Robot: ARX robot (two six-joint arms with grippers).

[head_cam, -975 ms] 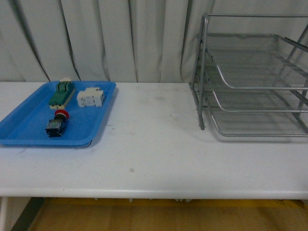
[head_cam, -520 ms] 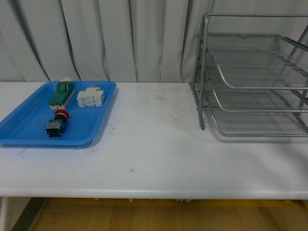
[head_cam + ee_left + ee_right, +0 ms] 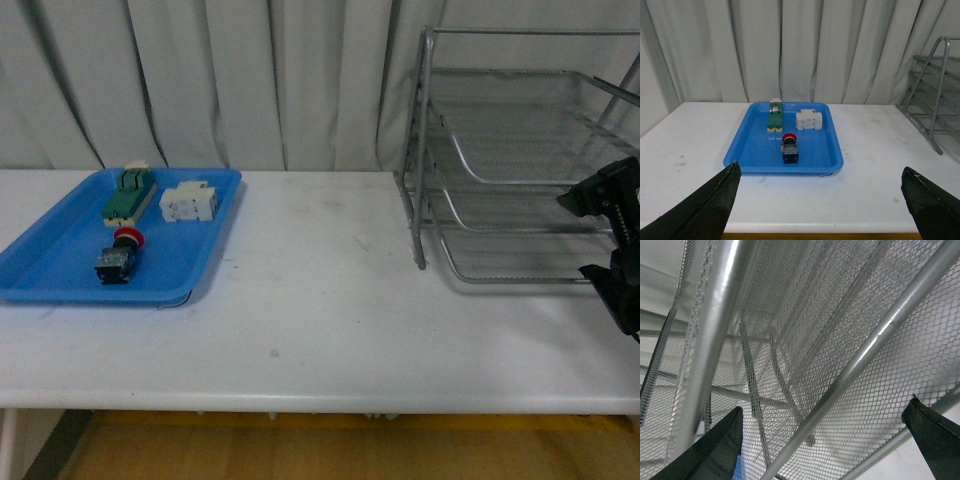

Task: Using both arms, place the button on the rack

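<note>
The rack (image 3: pixel 520 150) stood unmoved, but the right gripper (image 3: pixel 603 238) had newly come into the front view just in front of the rack's lower tiers, its fingers (image 3: pixel 605 192) spread wide on nothing. Far from the rack, the blue tray (image 3: pixel 60 262) held the button (image 3: pixel 119 256) on its side, untouched, and the left gripper (image 3: pixel 820 171), likewise far from the rack, gaped empty, so I judged pickup had not begun

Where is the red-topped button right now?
In the front view the button lies in the blue tray at left on the table, just nearer than the green component, far from the rack.
</note>
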